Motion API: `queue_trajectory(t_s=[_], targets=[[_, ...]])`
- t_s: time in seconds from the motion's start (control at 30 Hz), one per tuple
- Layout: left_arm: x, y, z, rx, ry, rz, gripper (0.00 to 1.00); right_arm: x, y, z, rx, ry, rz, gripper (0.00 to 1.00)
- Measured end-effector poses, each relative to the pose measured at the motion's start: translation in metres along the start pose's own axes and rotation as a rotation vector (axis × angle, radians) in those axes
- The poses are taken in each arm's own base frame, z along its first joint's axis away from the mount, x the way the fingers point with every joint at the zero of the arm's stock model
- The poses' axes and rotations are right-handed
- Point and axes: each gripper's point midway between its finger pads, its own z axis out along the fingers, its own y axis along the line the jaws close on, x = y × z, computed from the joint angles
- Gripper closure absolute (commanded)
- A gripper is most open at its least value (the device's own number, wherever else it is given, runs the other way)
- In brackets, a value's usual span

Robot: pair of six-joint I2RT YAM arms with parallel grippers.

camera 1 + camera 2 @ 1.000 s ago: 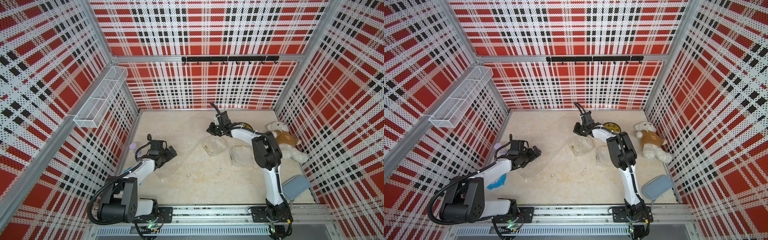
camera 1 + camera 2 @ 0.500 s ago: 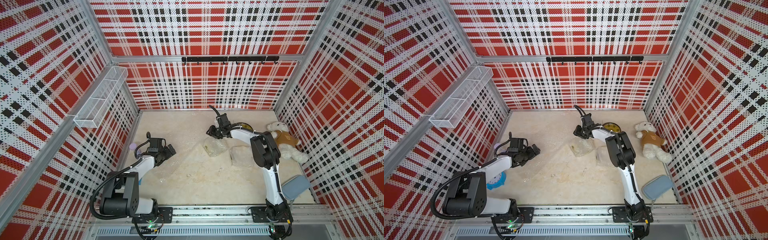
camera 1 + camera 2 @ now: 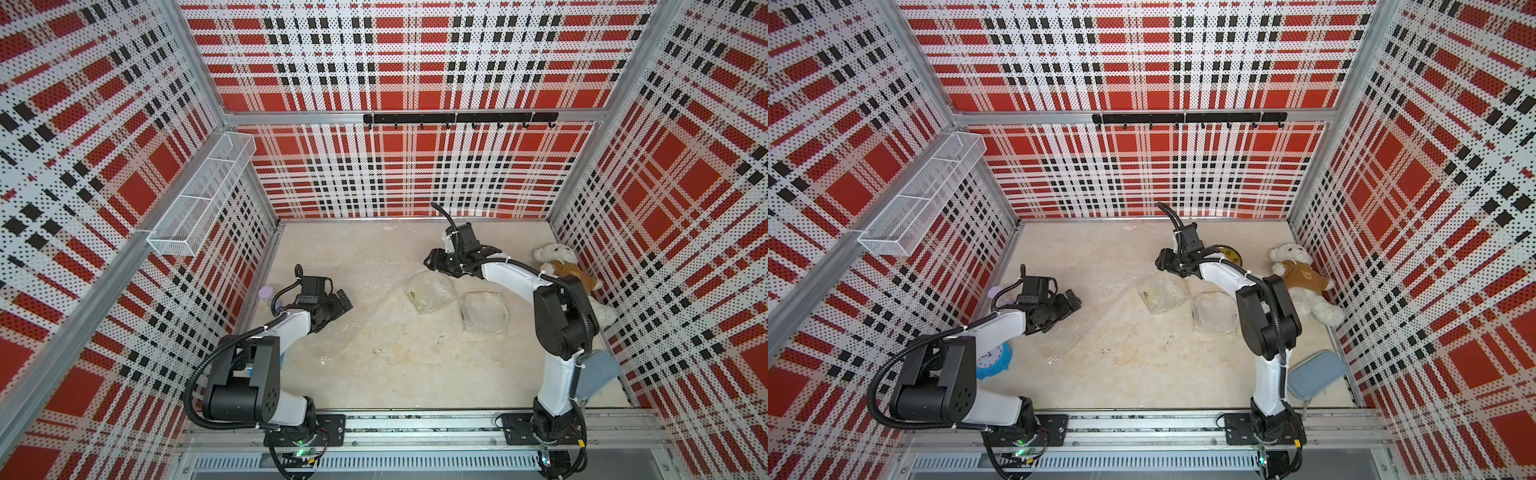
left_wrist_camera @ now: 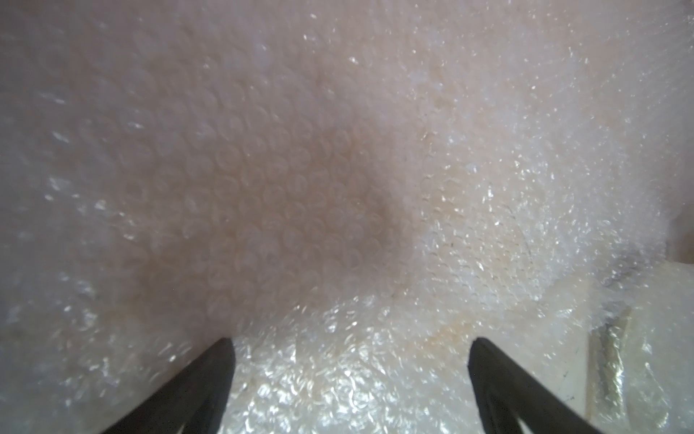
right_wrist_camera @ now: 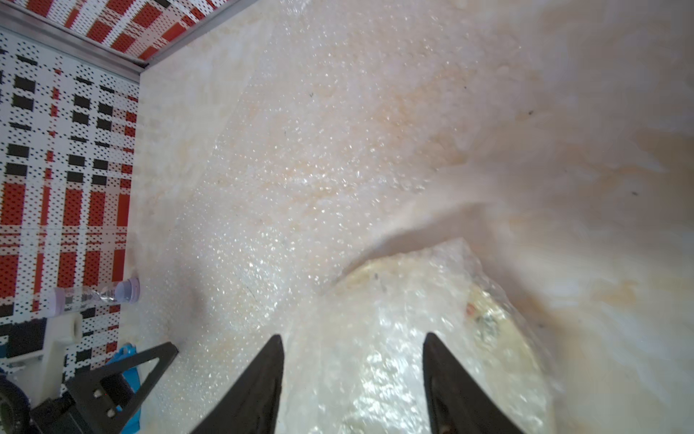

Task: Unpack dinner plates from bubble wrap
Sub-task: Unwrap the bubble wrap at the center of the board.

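Observation:
Two dinner plates still wrapped in bubble wrap lie mid-floor: one [image 3: 430,291] just in front of my right gripper [image 3: 433,260], the other [image 3: 484,318] beside it. A bare plate [image 3: 1227,252] with a dark rim peeks out behind the right arm. In the right wrist view the right gripper [image 5: 352,338] stands open over the near wrapped plate [image 5: 432,319], fingers apart, nothing pinched. A loose flat sheet of bubble wrap [image 3: 365,282] covers the floor between the arms. My left gripper [image 3: 343,305] hangs wide open over that sheet [image 4: 300,206], holding nothing.
A white teddy bear [image 3: 561,266] sits at the right wall, with a grey-blue pouch [image 3: 598,374] nearer the front. A lilac hourglass [image 3: 266,293] stands by the left wall and a blue alarm clock [image 3: 992,361] by the left arm. A wire basket [image 3: 203,195] hangs on the left wall.
The right gripper's jaws have gone from shut to open above the near wrapped plate. The left arm has shifted only slightly and stays open.

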Motion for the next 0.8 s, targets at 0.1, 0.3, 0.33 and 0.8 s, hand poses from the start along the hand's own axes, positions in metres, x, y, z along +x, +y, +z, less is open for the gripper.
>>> queue_trajectory(t_s=[0.1,0.3,0.33,0.8], targets=[[0.0,0.0,0.001,0.008,-0.014,0.004,0.01,0.016,-0.015,-0.002,0.049,0.029,-0.017,0.2],[0.006,0.005,-0.005,0.013,-0.035,0.009,0.01,0.035,-0.036,0.0,0.122,0.069,-0.042,0.2],[0.007,0.006,-0.006,0.012,-0.036,0.009,0.01,0.037,-0.038,0.0,0.127,0.073,-0.045,0.2],[0.023,0.015,-0.017,-0.022,-0.002,0.005,0.01,0.052,-0.056,0.004,0.203,0.085,-0.077,0.21]])
